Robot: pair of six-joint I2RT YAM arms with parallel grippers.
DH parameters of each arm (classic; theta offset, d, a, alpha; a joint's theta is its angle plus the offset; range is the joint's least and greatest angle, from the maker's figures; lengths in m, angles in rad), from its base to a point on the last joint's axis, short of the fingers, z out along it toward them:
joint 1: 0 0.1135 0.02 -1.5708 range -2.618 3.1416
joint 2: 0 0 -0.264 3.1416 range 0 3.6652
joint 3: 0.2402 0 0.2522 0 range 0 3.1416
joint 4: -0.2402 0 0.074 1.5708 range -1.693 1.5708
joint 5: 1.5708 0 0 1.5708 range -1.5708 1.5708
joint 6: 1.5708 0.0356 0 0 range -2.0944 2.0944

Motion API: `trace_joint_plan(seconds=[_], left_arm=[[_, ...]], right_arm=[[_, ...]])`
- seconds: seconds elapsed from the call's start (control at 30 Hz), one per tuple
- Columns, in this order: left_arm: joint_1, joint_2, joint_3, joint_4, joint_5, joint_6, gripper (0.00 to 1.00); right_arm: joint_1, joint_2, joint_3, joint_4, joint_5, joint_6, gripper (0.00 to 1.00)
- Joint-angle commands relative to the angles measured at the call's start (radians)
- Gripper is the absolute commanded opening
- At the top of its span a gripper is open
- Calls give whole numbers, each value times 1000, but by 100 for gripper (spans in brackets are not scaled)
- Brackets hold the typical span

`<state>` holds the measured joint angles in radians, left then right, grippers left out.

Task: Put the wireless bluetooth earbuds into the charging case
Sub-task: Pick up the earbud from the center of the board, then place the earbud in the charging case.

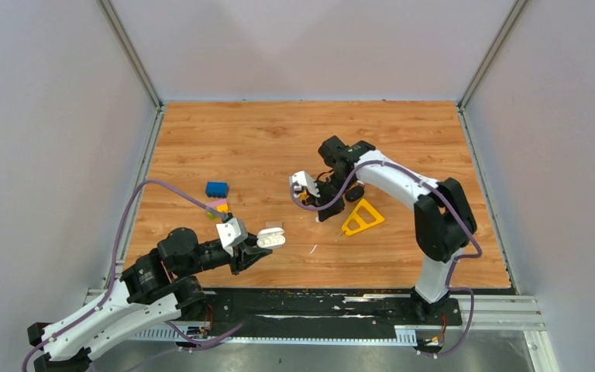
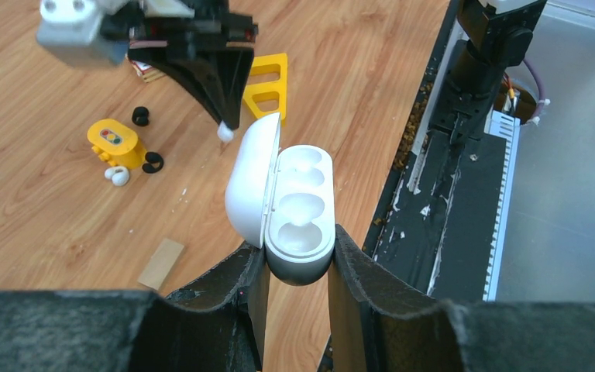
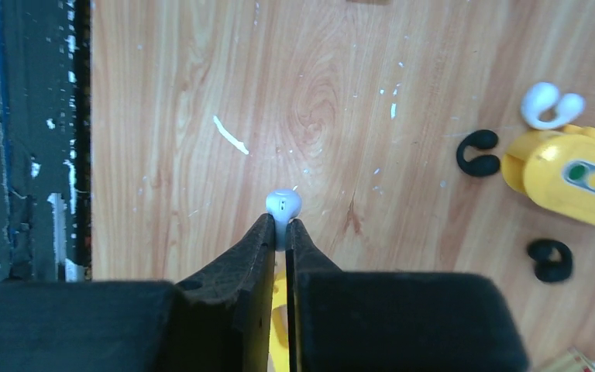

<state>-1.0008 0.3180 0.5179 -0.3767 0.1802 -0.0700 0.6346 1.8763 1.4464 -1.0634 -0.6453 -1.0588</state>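
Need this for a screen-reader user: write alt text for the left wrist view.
The left gripper holds an open white charging case above the table. Beyond it, the right gripper pinches a white earbud; two black earbuds and a second white earbud lie by a yellow toy.

A yellow triangle [image 2: 267, 87] lies on the wooden table [image 1: 279, 139], near a yellow traffic-light block [image 2: 112, 138]. A blue block [image 1: 217, 188] sits well apart; a tan block [image 2: 161, 263] lies flat.
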Motion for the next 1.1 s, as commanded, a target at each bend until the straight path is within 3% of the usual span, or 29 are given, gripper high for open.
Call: trace_joint_plan(seconds=[0.0, 0.17, 0.3, 0.43, 0.63, 0.87, 1.07], left_arm=[[3, 1, 1, 42, 24, 19, 5], [4, 1, -4, 50, 35, 24, 5], [3, 13, -4, 56, 42, 28, 5], [3, 37, -9, 84, 48, 42, 5], [11, 215, 29, 134, 31, 200, 2], [167, 374, 21, 366, 280, 101, 2], [249, 339, -33, 549, 383, -21, 2]], right_arm=[[8, -181, -37, 36, -22, 78, 4], [33, -360, -47, 31, -20, 130, 4], [51, -486, -91, 120, 3, 198, 4], [60, -476, 16, 26, -82, 223, 5], [118, -481, 103, 88, -56, 256, 6], [141, -509, 167, 85, -125, 334, 7], [160, -550, 46, 142, -113, 384, 7]])
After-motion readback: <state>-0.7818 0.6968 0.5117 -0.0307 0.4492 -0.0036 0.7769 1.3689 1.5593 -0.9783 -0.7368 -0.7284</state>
